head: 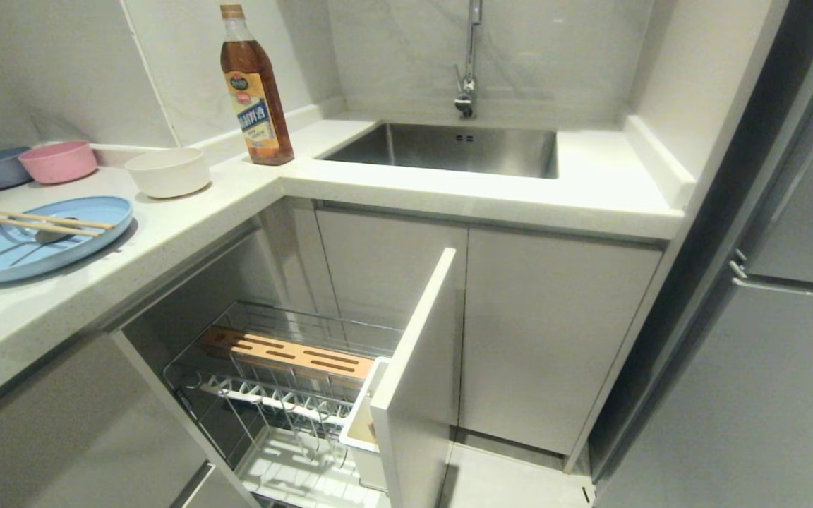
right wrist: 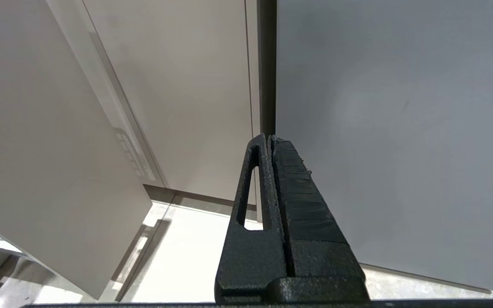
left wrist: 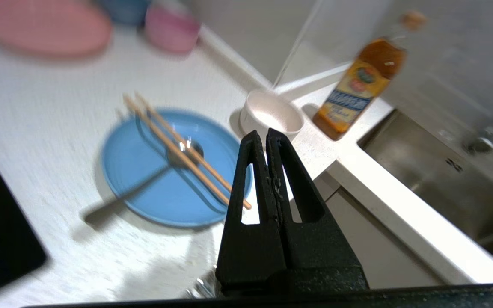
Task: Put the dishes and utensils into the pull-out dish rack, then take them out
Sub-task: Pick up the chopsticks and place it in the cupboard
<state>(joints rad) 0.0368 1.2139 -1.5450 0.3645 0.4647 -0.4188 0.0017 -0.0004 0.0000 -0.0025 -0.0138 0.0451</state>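
1. Left wrist view shows the left gripper (left wrist: 266, 136) raised above the white countertop (left wrist: 37, 141), its two black fingers pressed together with nothing between them.
2. Below and just beyond its tips lies the light-blue plate (left wrist: 161, 201), flat on the countertop.
3. Across that plate rest the wooden chopsticks (left wrist: 178, 147), side by side, and the silver spoon (left wrist: 144, 182), whose bowl sits under them and whose handle runs out over the plate's rim.
4. Directly past the fingertips stands the white bowl (left wrist: 271, 114), upright, with a brown sauce bottle (left wrist: 357, 87) beside it near the corner of the steel sink (left wrist: 439, 179).
5. Farther from the gripper, a pink plate (left wrist: 41, 28), a pink bowl (left wrist: 171, 28) and a grey-blue bowl (left wrist: 126, 8) sit toward the wall.
6. Head view shows the pull-out dish rack (head: 286, 395) drawn out below the countertop, its wire prongs and wood strip (head: 286, 353) bare, white front panel (head: 413, 381) facing right; neither arm appears there.
7. Right wrist view shows the right gripper (right wrist: 271, 137) with fingers closed together, empty, hanging low beside grey cabinet fronts (right wrist: 165, 85) above the pale floor (right wrist: 186, 256).
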